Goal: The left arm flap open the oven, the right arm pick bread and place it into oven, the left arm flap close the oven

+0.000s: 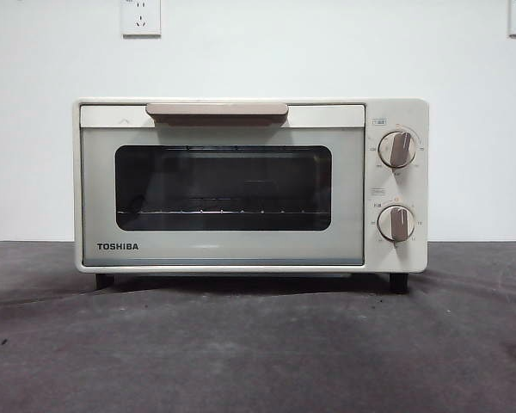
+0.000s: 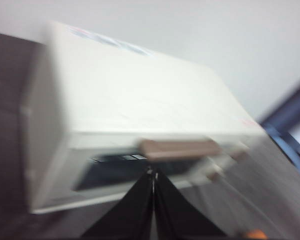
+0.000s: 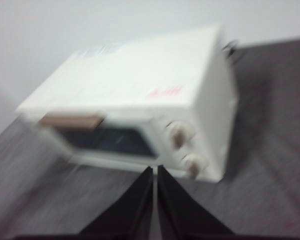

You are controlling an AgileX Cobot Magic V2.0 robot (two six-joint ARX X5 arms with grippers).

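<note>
The cream-white boxy TOSHIBA oven (image 1: pixel 250 185) is sitting centred on the dark grey table (image 1: pixel 258 344), its glass door shut. The left gripper (image 2: pixel 152 172) and right gripper (image 3: pixel 155 170) are hovering above it, jaws pressed together, empty.

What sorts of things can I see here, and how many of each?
Oven: 1
Knobs on the oven: 2
Door handle: 1
Wall sockets: 2
Robot grippers, left and right, fingers closed together: 2
Total: 8
No bread shows clearly in any view.
</note>
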